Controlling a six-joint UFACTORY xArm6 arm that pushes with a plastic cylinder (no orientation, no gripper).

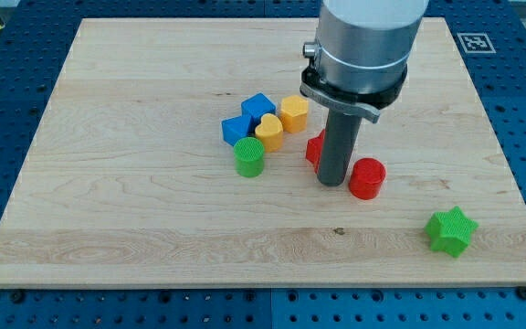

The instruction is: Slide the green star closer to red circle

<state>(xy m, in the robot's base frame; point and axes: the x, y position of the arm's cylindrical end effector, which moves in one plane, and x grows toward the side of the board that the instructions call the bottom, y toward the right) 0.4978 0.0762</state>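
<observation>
In the camera view, my tip (332, 182) is being held on the wooden board (108, 183), in the middle part of it. The green star (450, 231) is being seen well apart from my tip, off toward the view's right and a little toward the view's bottom, near the board's corner. The red circle (367, 178) is sitting just beside my tip, on the side toward the view's right. So the red circle is lying between my tip and the green star.

To push the star toward the circle, my tip is probably going to be needed on the star's far side, toward the view's right and bottom. The circle is likely to be in the way if a straight path is taken.

There is no hand to open or close here; the rod is holding nothing. Whether it is touching the red circle cannot be told.

Another red block (315, 147) is partly hidden behind the rod, on the view's left. A green cylinder (249, 157), a yellow heart (268, 132), a yellow block (294, 113) and two blue blocks (247, 117) are grouped farther to the view's left.
</observation>
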